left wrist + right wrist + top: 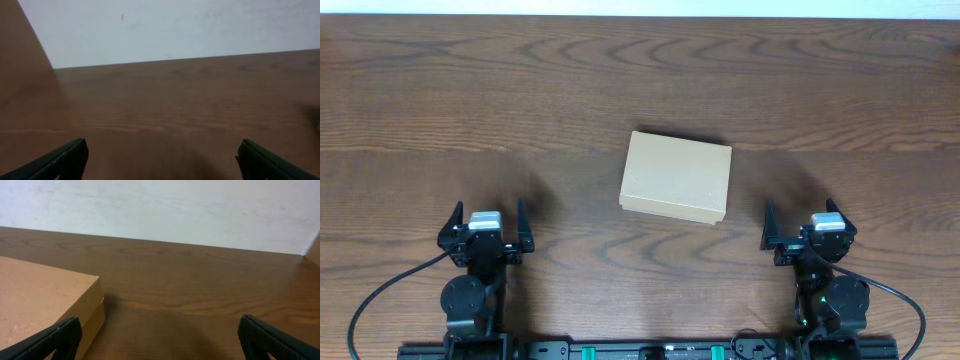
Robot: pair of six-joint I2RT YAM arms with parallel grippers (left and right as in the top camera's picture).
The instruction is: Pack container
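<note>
— Two grippers, then. How do they stand?
— The left gripper [488,214] and the right gripper [807,224] both have their jaws spread wide and hold nothing. Each sits at the near side of the table [520,80].
— And the box?
— The box [676,177] lies flat mid-table, between the two and a little farther out, touching neither. Its lid looks shut, though the seam is hard to make out. From the right wrist, its corner shows just beyond one finger [60,337].
</note>
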